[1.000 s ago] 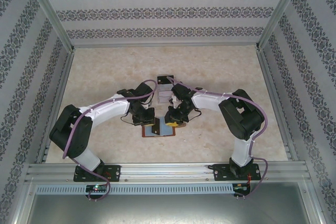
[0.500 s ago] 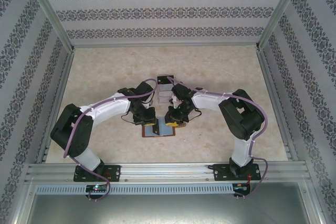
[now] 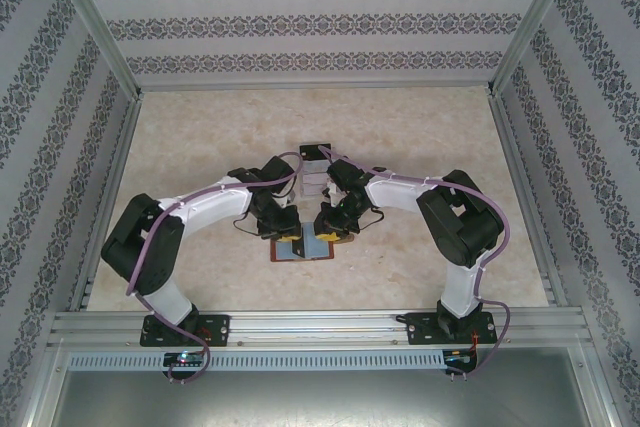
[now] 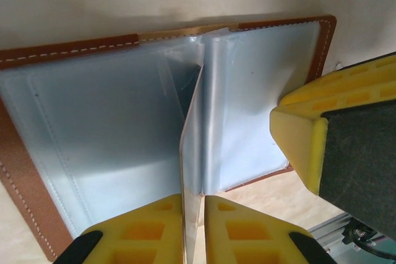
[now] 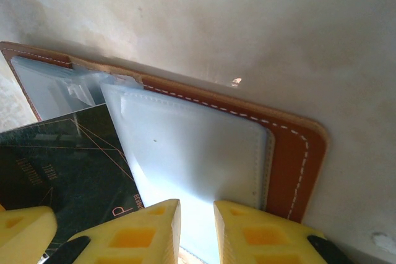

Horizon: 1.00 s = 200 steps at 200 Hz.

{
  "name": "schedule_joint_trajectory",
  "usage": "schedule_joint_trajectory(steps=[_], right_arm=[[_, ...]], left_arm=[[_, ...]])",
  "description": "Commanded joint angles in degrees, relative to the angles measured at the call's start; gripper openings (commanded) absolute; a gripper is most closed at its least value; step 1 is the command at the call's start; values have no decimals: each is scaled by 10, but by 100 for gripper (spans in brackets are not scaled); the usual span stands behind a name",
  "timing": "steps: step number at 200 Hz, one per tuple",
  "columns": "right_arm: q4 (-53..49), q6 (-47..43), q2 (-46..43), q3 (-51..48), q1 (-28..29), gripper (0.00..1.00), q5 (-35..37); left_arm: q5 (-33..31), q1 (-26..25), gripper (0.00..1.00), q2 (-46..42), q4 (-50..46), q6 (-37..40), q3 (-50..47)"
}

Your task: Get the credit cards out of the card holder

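The left arm has edged rightward. The left gripper [image 4: 193, 199] flanks a thin upright dark card [image 4: 190, 153], seen edge-on; whether it grips is unclear. The right gripper [image 5: 197, 205], narrowly parted, sits over the right pocket of the open card holder [image 5: 291, 153], mid-table; hold unclear. The right wrist view faces the dark card [image 5: 68, 153], its lettering unreadable.

Beige marbled bench [image 3: 200, 127] under even, soft light. White wallpaper [image 3: 320, 2] with dark ornamental bands covers back wall [image 3: 320, 42] and both side walls [image 3: 40, 107]. Aluminium posts [image 3: 93, 22] frame corners; aluminium rail [image 3: 320, 322] and slotted strip [image 3: 320, 359] edge near side, grey metal sheet [image 3: 320, 397] below.
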Motion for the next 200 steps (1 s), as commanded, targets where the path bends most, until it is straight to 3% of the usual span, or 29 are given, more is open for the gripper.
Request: schedule_joint_trajectory(steps=[1,65,115,146,177,200], right_arm=[[-20,-4,5,-18,-6,25,36],[-29,3,-44,-19,-11,24,51],[-39,5,-102,-23,-44,23,83],[-50,-11,-112,-20,-68,23,86],[-65,-29,-116,-19,-90,23,87],[-74,-41,-120,-16,-105,23,87]], left_arm=[[6,-2,14,12,9,-6,6],[-25,-1,5,-10,-26,17,24],[-29,2,0,-17,-63,109,63],[-36,10,0,-14,-79,209,109],[-62,14,0,-7,-115,364,170],[-112,19,0,25,-177,465,246]])
